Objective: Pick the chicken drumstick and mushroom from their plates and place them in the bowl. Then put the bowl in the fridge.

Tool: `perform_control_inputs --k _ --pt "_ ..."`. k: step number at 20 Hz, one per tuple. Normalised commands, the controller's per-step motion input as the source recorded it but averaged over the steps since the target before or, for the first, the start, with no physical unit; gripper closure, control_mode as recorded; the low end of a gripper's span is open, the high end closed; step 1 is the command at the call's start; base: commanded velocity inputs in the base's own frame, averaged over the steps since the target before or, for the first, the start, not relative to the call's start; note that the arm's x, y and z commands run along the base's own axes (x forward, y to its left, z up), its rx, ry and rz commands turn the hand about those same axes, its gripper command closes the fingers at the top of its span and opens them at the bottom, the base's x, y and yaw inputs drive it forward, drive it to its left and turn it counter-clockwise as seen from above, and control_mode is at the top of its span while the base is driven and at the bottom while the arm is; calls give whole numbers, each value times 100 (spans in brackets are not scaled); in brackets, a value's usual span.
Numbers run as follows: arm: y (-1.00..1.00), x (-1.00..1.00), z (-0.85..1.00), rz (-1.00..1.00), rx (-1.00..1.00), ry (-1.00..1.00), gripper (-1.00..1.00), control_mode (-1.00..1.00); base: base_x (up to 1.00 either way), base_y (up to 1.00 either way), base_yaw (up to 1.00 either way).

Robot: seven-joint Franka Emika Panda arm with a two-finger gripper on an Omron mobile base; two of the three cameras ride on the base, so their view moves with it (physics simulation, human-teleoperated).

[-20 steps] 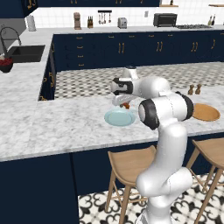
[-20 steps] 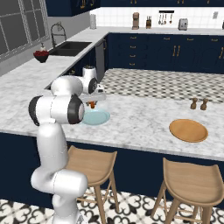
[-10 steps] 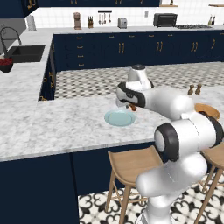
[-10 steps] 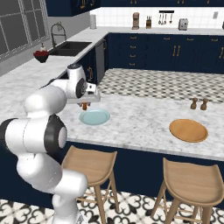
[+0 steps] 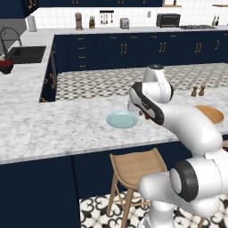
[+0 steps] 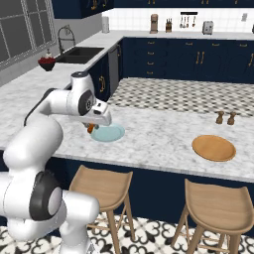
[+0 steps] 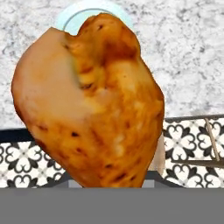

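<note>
Hand view is mostly taken up by the chicken drumstick (image 7: pixel 92 105), which is held up in the air, so the jaws are judged to be clamped on it, though the tips are hidden behind it. It is lifted so it can be carried to the bowl. Below it, the pale blue plate (image 5: pixel 122 120) lies bare on the marble counter (image 5: pixel 58 124). The gripper (image 6: pixel 92 128) hangs by the plate's edge. 1 tan plate (image 6: pixel 214 148) lies well apart.
</note>
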Motion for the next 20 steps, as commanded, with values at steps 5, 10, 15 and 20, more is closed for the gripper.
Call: perform_control_inputs --k 5,10,15,20 --pt "-16 -100 0 -3 5 4 100 -100 0 0 0" --pt "0 -100 3 0 0 3 100 -100 0 0 0" --pt "0 -72 4 1 0 12 100 -100 0 0 0" --pt "0 -21 -12 2 -1 6 100 -100 0 0 0"
